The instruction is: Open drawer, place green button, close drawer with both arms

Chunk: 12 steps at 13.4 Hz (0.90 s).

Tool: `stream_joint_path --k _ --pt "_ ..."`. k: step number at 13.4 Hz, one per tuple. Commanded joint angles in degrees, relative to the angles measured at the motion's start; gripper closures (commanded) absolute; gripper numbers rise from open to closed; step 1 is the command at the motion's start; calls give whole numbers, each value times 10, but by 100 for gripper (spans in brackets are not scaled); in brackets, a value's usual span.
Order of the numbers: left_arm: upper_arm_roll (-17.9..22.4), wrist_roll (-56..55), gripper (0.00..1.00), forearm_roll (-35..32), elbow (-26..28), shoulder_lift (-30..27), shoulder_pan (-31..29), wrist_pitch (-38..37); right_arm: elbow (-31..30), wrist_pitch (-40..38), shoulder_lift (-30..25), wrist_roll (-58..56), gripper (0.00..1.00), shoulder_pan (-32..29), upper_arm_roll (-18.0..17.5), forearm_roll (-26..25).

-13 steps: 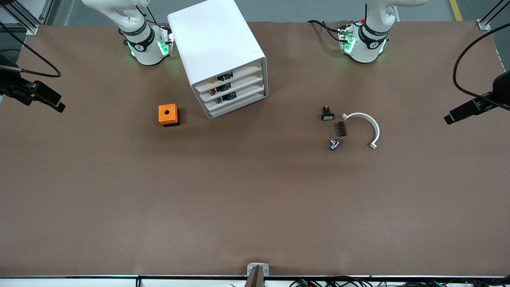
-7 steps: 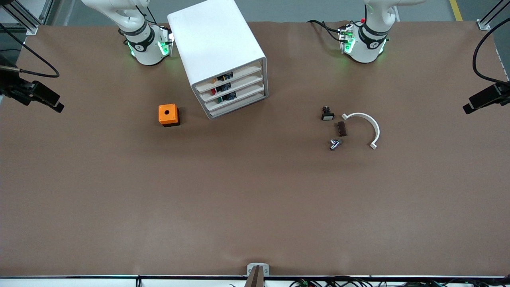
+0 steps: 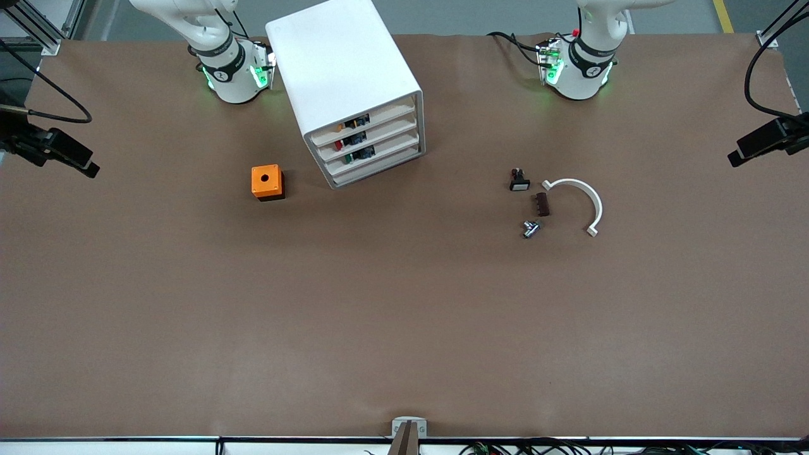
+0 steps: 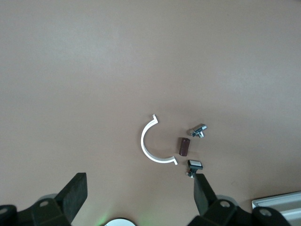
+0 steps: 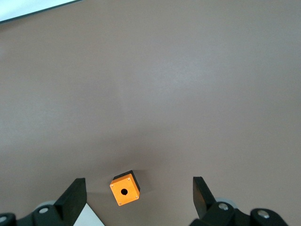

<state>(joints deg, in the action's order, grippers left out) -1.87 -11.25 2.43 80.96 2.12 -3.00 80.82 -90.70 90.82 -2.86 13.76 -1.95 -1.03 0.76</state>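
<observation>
Nothing is begun; drawer (image 3: 374,155) is sitting closed in cabinet (image 3: 341,69), green button (image 3: 348,155) showing inside; left gripper (image 4: 138,193) and right gripper (image 5: 136,197) are hanging spread, empty, high over the table ends; next, reaching the drawer front

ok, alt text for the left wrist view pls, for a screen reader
The left gripper, jaws wide open and empty, hangs high over a brown table above a small cluster: a white half-ring clip, a brown block, a silver metal fitting and a black button with a white square cap. A white cabinet corner shows at the frame's edge.
</observation>
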Motion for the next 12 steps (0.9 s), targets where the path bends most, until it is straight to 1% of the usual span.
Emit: stream_joint_path --k 1,4,5,7,8,11,12 --pt "-7 18 0 -11 54 -44 -3 4 -9 1 -10 -10 0 -18 -6 -1" --pt "-3 40 0 -13 89 -76 11 6 -10 3 -8 -10 0 -24 -6 -1" --pt "-2 40 0 -22 97 -84 26 6 -11 4 -8 -10 0 -24 -6 -1" --pt "-4 40 0 -29 104 -92 33 10 -11 1 -9 -9 0 -24 -6 -1" --pt "-4 45 0 -29 111 -97 33 17 -11 -1 -10 -9 0 -24 -6 -1" --pt "-1 52 0 -29 163 -129 40 65 -11 1 -9 -9 0 -24 -6 0" --pt "-1 52 0 -29 161 -128 41 65 -11 0 -9 -9 0 -24 -6 0"
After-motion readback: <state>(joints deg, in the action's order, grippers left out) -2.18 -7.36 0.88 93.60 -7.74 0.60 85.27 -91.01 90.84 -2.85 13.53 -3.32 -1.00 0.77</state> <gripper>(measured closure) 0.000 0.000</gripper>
